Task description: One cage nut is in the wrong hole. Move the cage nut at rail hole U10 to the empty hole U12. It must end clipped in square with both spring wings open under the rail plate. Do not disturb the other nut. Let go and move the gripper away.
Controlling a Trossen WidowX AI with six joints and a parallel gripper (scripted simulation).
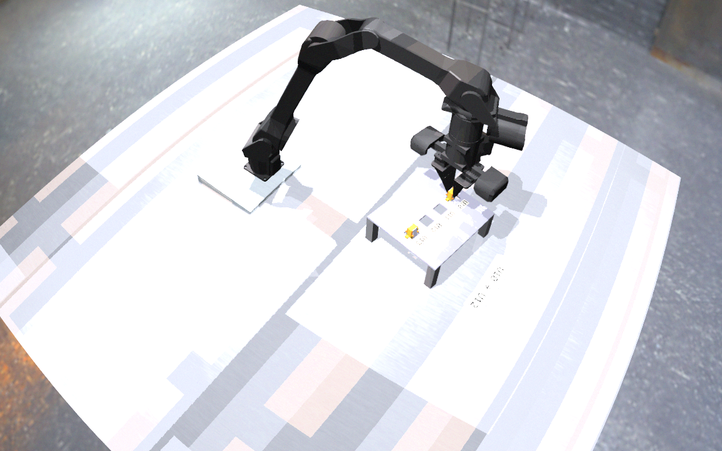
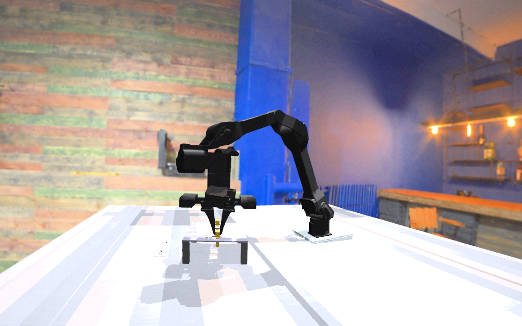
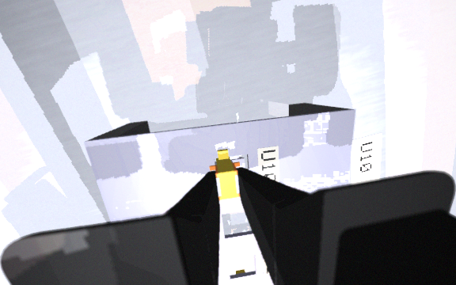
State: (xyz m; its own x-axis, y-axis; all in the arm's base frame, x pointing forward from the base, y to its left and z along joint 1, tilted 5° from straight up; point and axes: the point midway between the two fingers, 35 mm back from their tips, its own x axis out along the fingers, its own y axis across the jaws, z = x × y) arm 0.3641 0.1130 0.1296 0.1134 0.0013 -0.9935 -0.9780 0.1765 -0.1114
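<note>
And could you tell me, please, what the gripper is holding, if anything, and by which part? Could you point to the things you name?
The gripper [image 1: 450, 193] [image 2: 217, 235] [image 3: 227, 171] holds the cage nut [image 1: 449, 195] [image 2: 217, 233] [image 3: 228, 185] at U10, pinched by the two opposite sides of its upper body.

The black hand [image 1: 451, 193] pointed down over the far end of the pale rail plate [image 1: 435, 262], its fingertips closed on one yellow cage nut [image 1: 450, 194], while the other yellow nut [image 1: 412, 230] sat apart, beyond two square holes.
</note>
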